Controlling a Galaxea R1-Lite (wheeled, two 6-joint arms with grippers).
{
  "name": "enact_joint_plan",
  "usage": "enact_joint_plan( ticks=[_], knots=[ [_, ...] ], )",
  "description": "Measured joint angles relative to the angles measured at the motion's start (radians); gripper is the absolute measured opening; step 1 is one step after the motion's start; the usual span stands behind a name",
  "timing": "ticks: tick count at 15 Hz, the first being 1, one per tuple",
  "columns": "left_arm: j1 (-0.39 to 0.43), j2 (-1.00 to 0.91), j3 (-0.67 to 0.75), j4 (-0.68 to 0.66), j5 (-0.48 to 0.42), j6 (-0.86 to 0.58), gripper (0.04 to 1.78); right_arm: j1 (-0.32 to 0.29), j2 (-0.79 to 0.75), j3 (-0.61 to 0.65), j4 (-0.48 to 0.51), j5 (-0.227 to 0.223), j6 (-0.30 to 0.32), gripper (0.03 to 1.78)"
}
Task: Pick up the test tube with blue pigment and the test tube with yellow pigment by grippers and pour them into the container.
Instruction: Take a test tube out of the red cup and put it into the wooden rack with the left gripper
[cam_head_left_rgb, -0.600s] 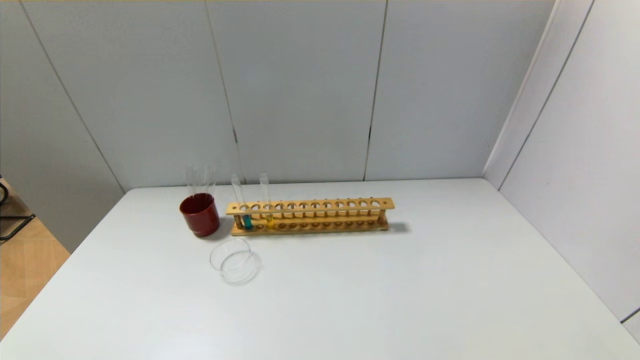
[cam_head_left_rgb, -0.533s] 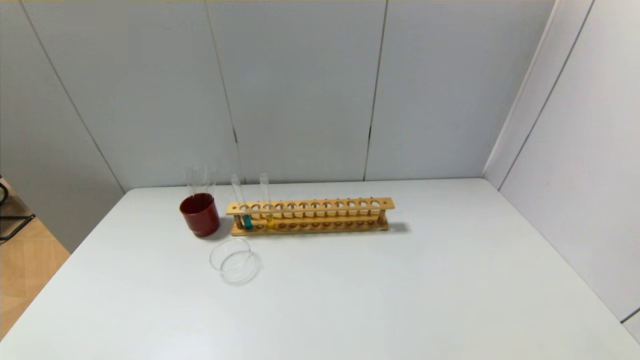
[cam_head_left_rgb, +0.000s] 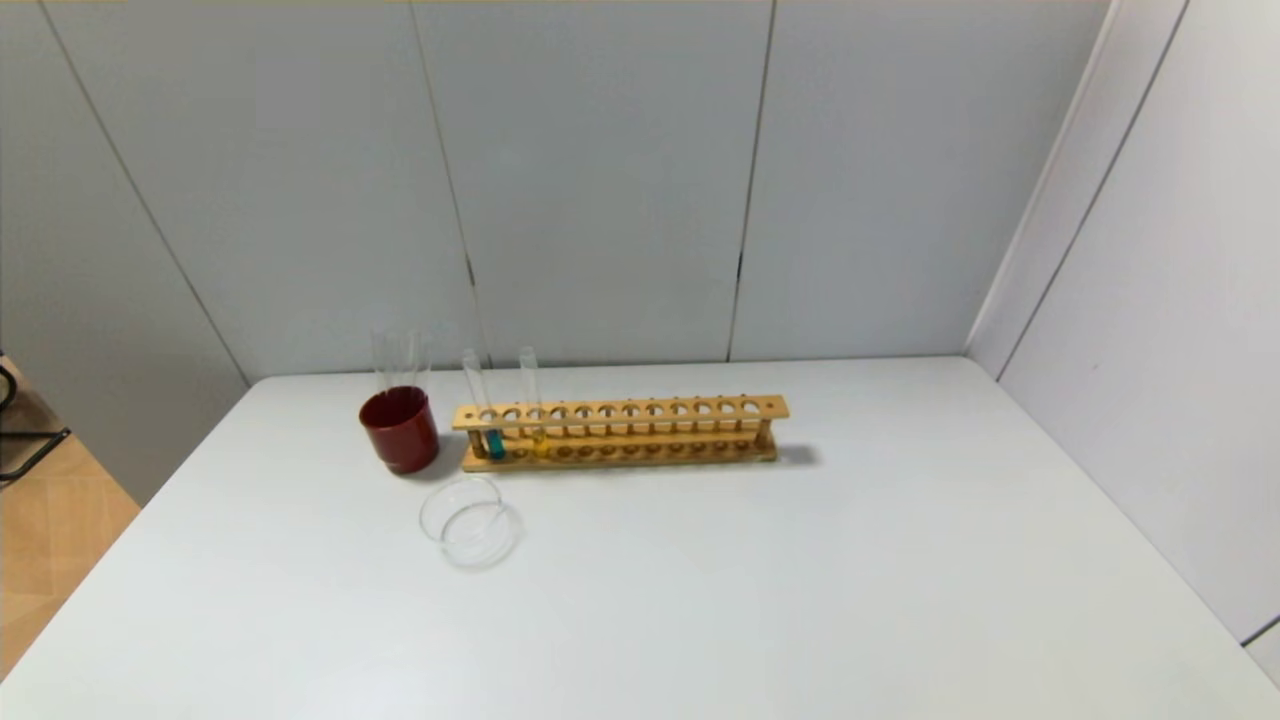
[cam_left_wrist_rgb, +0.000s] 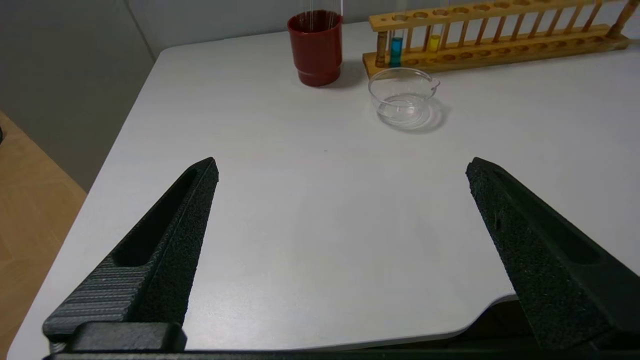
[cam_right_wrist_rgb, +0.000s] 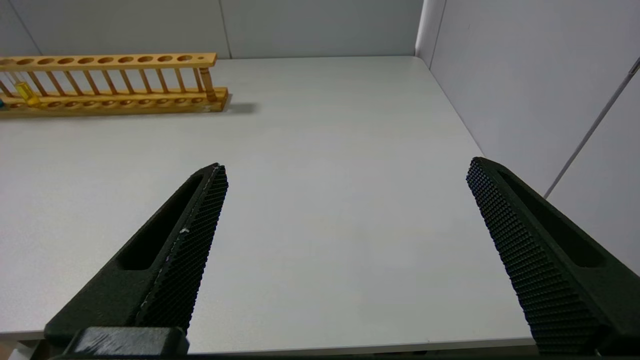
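Left gripper (cam_left_wrist_rgb: 341, 165): hovering at the table's near edge, jaws gaping wide, holding nothing
Right gripper (cam_right_wrist_rgb: 346, 167): doing likewise
Blue tube (cam_head_left_rgb: 494, 443), yellow tube (cam_head_left_rgb: 539, 441): standing in wooden rack (cam_head_left_rgb: 640, 411)
Container (cam_head_left_rgb: 470, 520): sitting before rack

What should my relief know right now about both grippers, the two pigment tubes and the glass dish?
Left gripper: open, empty, near the table's front edge.
Right gripper: open, empty, also at the front edge.
Blue tube and yellow tube stand upright at the left end of the wooden rack.
The container sits empty in front of the rack, beside the red cup.
Done: nothing.
Left: grasp both tubes, pour.
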Motion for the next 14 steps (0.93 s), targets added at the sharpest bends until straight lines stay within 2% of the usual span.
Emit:
enact_joint_plan(
  ticks=[4,9,12,14],
  knots=[
    [-0.001,0.071,-0.203,0.095,-0.032,0.001,1.75,0.000,0.000,0.000,0.000,0.000,0.000,1.75],
    [-0.060,0.388,-0.513,0.107,-0.045,0.000,1.75,0.000,0.000,0.000,0.000,0.000,0.000,1.75],
    [-0.121,0.643,-0.654,0.058,-0.080,-0.005,1.75,0.000,0.000,0.000,0.000,0.000,0.000,1.75],
    [-0.145,0.816,-0.700,-0.036,-0.141,-0.008,1.75,0.000,0.000,0.000,0.000,0.000,0.000,1.75]
  ],
)
